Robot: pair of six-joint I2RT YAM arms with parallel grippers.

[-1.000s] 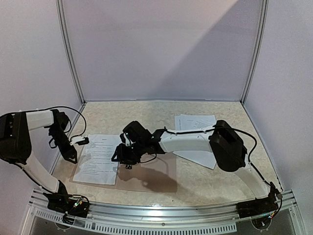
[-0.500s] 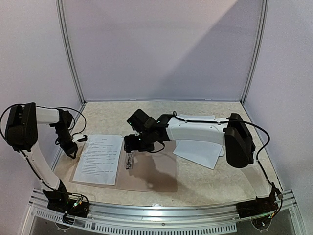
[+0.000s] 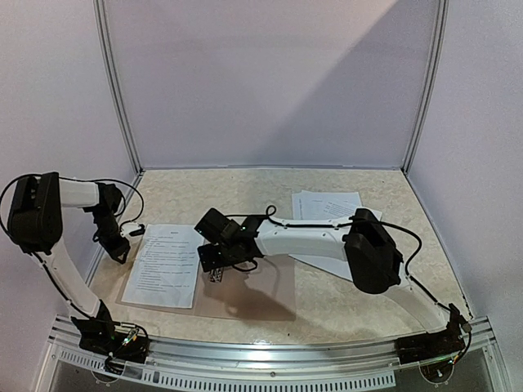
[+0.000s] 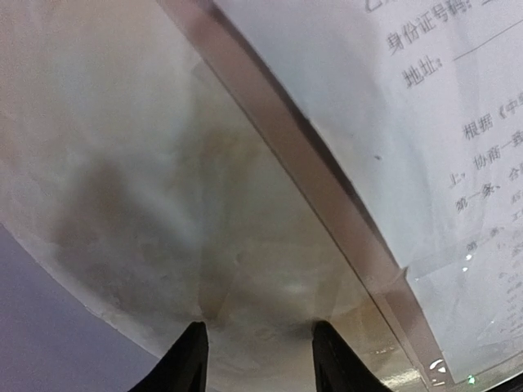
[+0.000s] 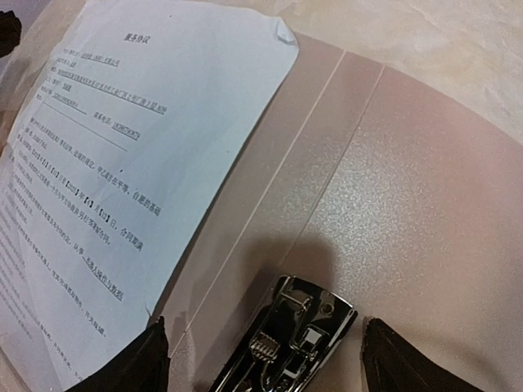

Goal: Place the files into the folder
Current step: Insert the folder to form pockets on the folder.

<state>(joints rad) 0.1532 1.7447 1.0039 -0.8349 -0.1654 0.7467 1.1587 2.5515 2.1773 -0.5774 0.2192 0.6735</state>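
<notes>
The beige marbled desk (image 3: 245,192) carries a flat taupe grey-brown folder (image 3: 261,304), lying open at its near left. On the folder's left half rests a white paper sheet printed with black text (image 3: 167,265), while the right half is bare. A loose pile of similar white printed sheets (image 3: 327,204) lies on the desk at the far right, well apart from the folder and partly hidden by the white right arm (image 3: 302,237), which reaches left across the desk. The right fingers (image 5: 151,359) stand wide apart, one on each side of the small shiny metal clip (image 5: 286,343) near the folder's spine, gripping nothing. The left fingers (image 4: 192,359) hover low over the desk by the folder's left edge, partly apart with nothing between them.
</notes>
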